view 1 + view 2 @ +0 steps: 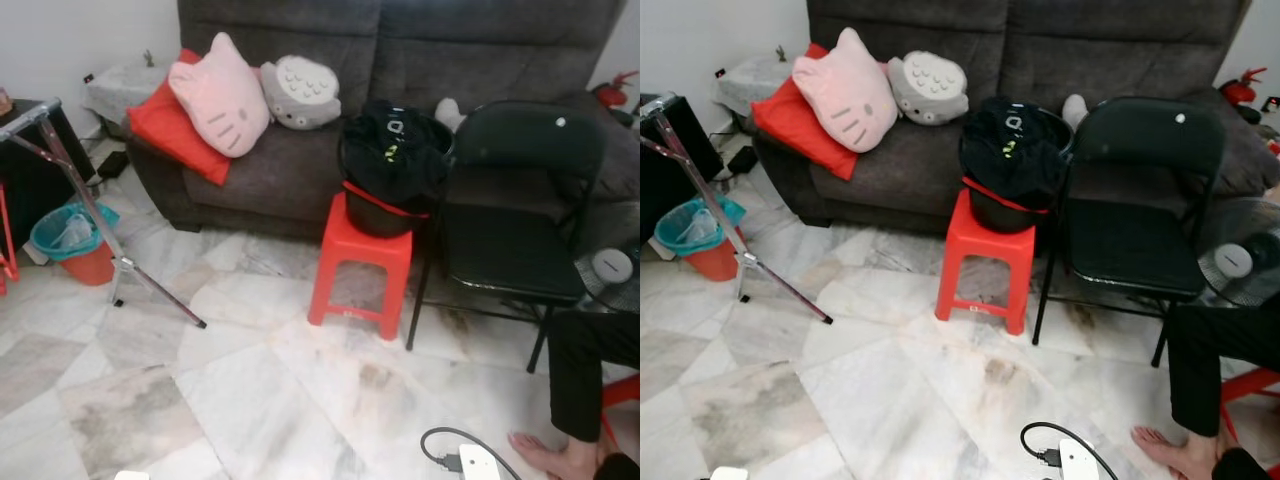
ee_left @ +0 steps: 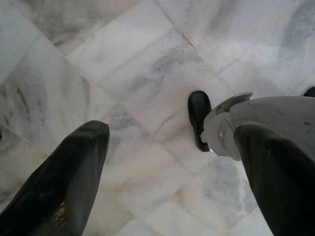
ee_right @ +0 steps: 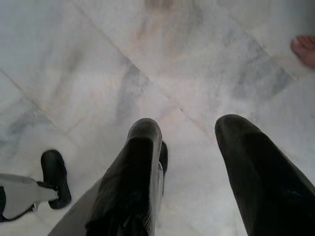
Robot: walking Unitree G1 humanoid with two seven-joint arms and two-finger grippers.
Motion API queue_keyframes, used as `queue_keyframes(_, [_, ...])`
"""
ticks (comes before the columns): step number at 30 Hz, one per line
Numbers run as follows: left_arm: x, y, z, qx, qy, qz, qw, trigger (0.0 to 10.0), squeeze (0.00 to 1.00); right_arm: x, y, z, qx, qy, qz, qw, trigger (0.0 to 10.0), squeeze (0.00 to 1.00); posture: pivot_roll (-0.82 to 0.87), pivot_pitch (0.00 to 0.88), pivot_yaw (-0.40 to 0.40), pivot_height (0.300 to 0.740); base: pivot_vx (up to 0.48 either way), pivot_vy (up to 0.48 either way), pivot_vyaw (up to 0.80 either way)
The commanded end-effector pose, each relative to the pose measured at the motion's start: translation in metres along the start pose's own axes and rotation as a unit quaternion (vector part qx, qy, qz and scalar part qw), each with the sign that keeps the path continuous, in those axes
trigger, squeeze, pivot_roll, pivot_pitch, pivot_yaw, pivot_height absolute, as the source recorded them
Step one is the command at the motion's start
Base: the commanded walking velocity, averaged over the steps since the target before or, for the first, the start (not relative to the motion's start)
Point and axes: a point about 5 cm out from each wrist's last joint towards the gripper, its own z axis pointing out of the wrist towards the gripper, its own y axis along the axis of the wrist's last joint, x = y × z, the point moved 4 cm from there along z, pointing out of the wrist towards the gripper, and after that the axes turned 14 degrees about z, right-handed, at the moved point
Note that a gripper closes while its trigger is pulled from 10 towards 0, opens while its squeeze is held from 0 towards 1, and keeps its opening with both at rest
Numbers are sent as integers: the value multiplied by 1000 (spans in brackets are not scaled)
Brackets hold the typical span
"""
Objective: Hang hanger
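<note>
A silver metal rack stand [image 1: 72,175] with slanted legs rises at the left of the room. On a red stool [image 1: 360,262] before the grey sofa [image 1: 470,60] sits a black basket [image 1: 392,172] heaped with dark clothes. Both arms hang down over the marble floor. My left gripper [image 2: 167,162] points at the tiles, its black fingers [image 2: 64,187] wide apart and holding nothing. My right gripper [image 3: 189,147] is likewise open and holds nothing, fingers [image 3: 133,182] aimed at the floor.
A black folding chair [image 1: 515,225] stands right of the stool. A person's leg and bare foot [image 1: 555,455] are at the lower right, beside my wrist camera mount with its cable [image 1: 478,462] and a fan [image 1: 612,265]. A red bin with a teal liner [image 1: 70,235] stands by the rack. Cushions lie on the sofa.
</note>
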Motion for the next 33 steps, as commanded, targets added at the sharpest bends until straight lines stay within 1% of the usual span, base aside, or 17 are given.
queue_keyframes(1, [-1, -5, -1, 11, -4, 4, 1000, 10000, 0, -2, -3, -1, 4, -3, -5, 1000, 10000, 0, 6, 0, -18, 740, 337, 0, 0])
queue_keyframes(4, [-1, -5, -1, 12, -6, 6, 1000, 10000, 0, -2, -3, -1, 2, -4, 5, 1000, 10000, 0, 6, 0, -17, 740, 337, 0, 0])
queue_keyframes(15, [-2, -6, -1, 13, -8, 8, 1000, 10000, 0, -3, -5, -1, 3, -5, 10, 1000, 10000, 0, 3, 0, -14, 740, 336, 0, 0])
queue_keyframes(26, [-1, -7, -1, 14, -9, 10, 1000, 10000, 0, -2, -6, -1, 7, -4, 4, 1000, 10000, 0, 0, 0, -7, 740, 337, 0, -782])
queue_keyframes(33, [1, -5, -1, 10, -6, 6, 1000, 10000, 0, -2, -3, 0, 3, -11, 4, 1000, 10000, 0, 12, 0, -7, 740, 338, 0, 0])
